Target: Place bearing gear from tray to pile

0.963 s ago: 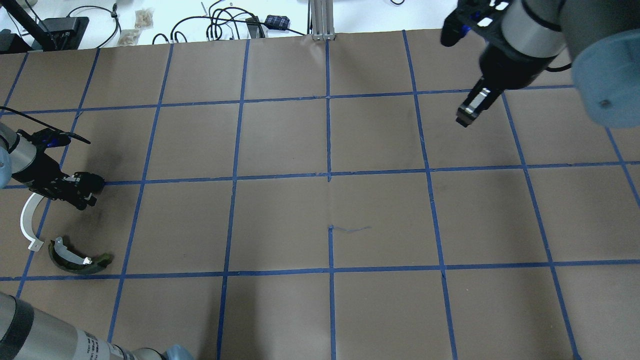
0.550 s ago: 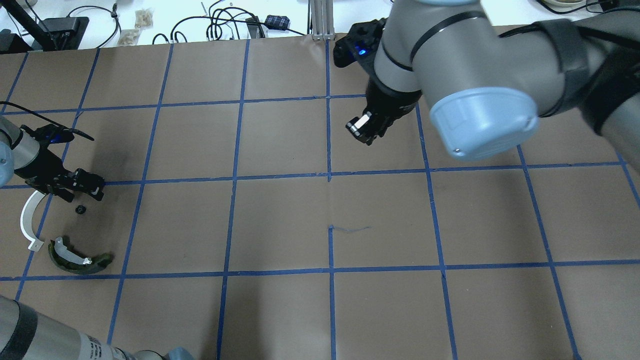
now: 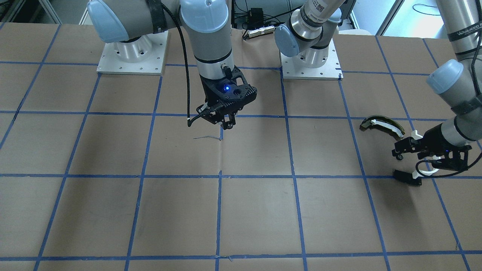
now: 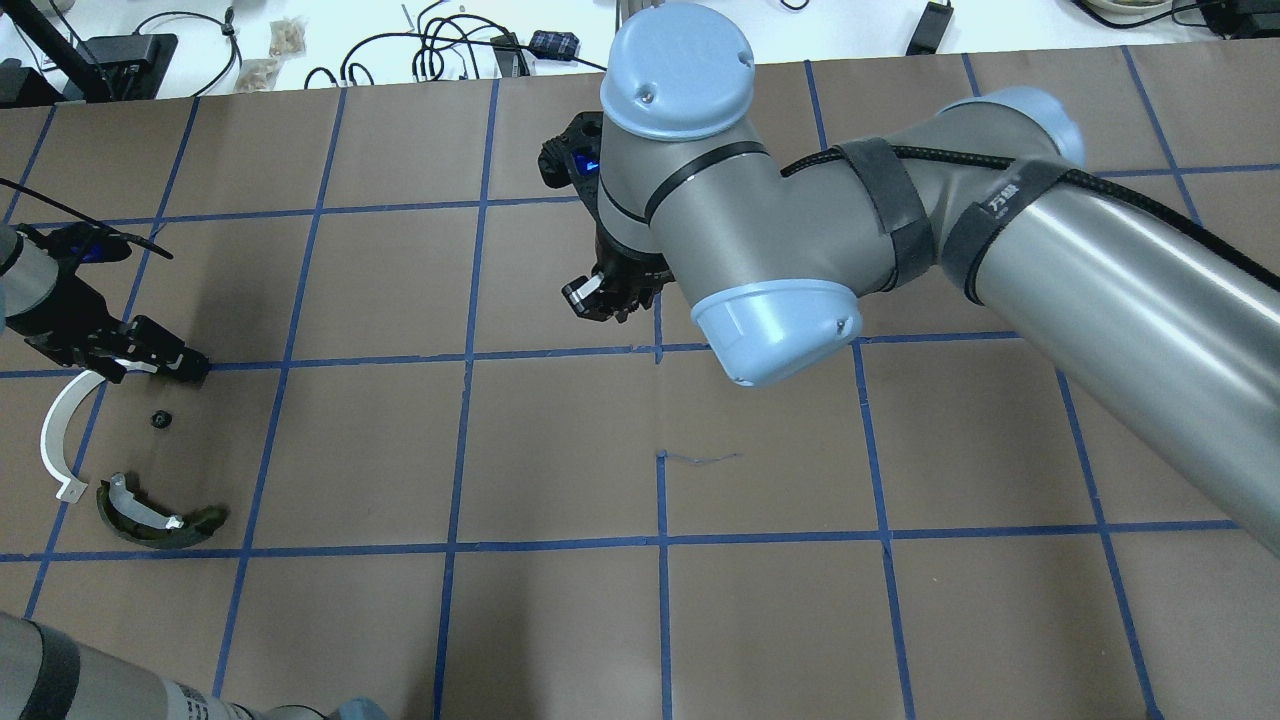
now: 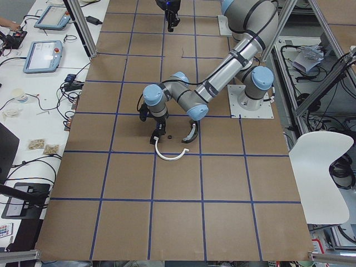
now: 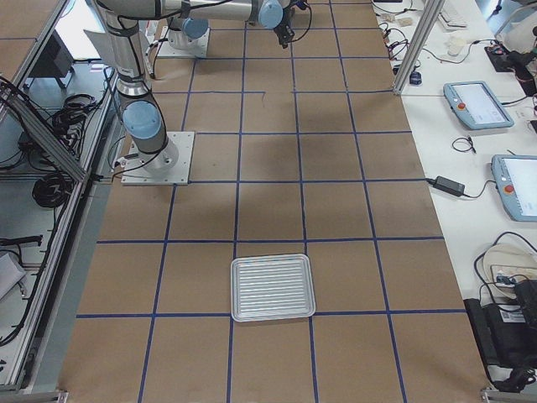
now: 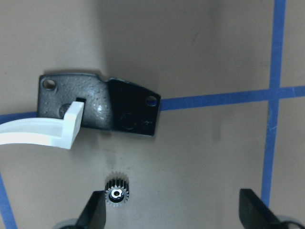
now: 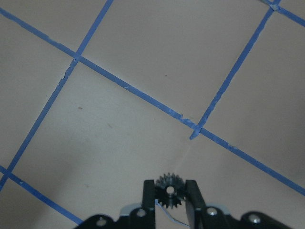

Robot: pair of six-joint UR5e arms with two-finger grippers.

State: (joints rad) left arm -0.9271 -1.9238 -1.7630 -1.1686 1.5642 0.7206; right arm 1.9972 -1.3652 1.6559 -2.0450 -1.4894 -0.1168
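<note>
My right gripper (image 4: pixel 598 297) hangs over the table's middle, shut on a small dark bearing gear (image 8: pixel 169 190) held between its fingertips; it also shows in the front view (image 3: pixel 227 122). My left gripper (image 7: pixel 174 210) is open above the pile at the table's left end (image 4: pixel 185 365). A second small gear (image 7: pixel 116 194) lies loose on the paper by its left finger (image 4: pixel 158 419). The pile holds a white half-ring arc (image 4: pixel 58 432), a flat black bracket (image 7: pixel 97 105) and an olive-and-white curved piece (image 4: pixel 150 518). The ribbed metal tray (image 6: pixel 273 288) shows no parts in the right side view.
Brown paper with a blue tape grid covers the table (image 4: pixel 560 450). Cables and small boxes (image 4: pixel 440 45) lie beyond the far edge. The right arm's big elbow (image 4: pixel 770 320) hangs over the table's middle. The two arm bases (image 3: pixel 130 56) stand at the robot's side.
My right arm has swung from the far right to the table's middle, gripper still shut. My left gripper has opened and left a small gear on the paper, then drawn back slightly.
</note>
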